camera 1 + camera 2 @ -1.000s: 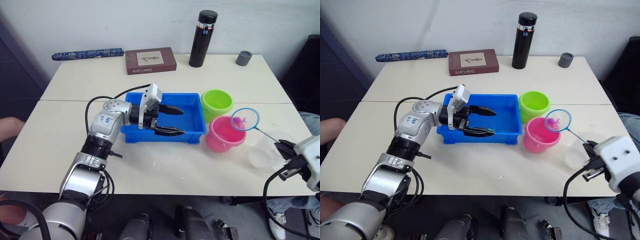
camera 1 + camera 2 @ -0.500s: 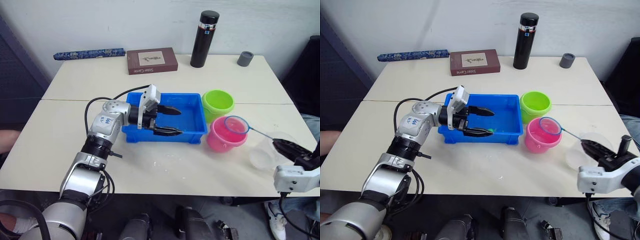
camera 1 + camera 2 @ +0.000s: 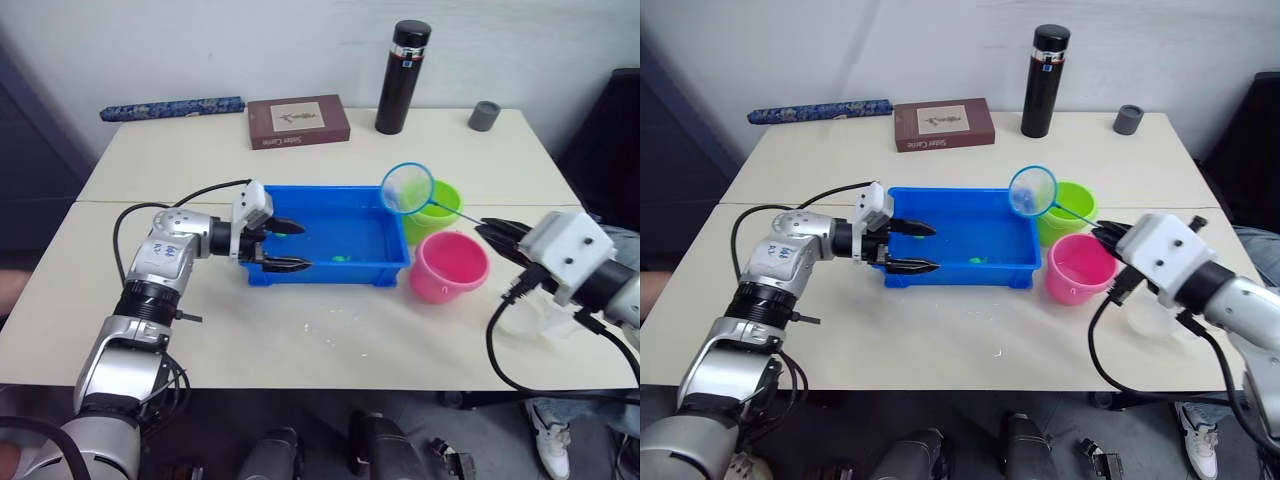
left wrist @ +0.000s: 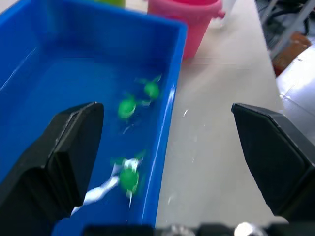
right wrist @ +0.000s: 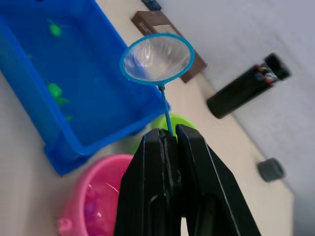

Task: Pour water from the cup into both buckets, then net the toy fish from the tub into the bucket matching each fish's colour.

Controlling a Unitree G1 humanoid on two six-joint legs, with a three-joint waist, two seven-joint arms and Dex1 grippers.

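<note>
The blue tub (image 3: 375, 272) holds water and a few green toy fish (image 4: 127, 107). My left gripper (image 3: 290, 246) is open at the tub's front left corner. One of its fingers (image 4: 64, 152) is over the water and the other is outside the front wall. My right gripper (image 5: 170, 142) is shut on the thin handle of the net (image 3: 407, 188). The empty hoop hangs above the tub's right end, beside the lime green bucket (image 3: 443, 206). The pink bucket (image 3: 450, 266) stands in front of the green one, with a pink fish (image 5: 91, 206) inside. The clear cup (image 3: 1150, 322) sits partly hidden behind my right arm.
A tall black flask (image 3: 402, 78), a brown book (image 3: 298, 121), a small grey cup (image 3: 484, 115) and a blue patterned roll (image 3: 170, 107) line the back of the table. A seam (image 3: 110, 201) crosses the table behind the tub.
The net held a pink fish over the pink bucket, dipped at it, and has now risen empty and swung left toward the tub. My left gripper has slid back along the tub toward its left corner.
</note>
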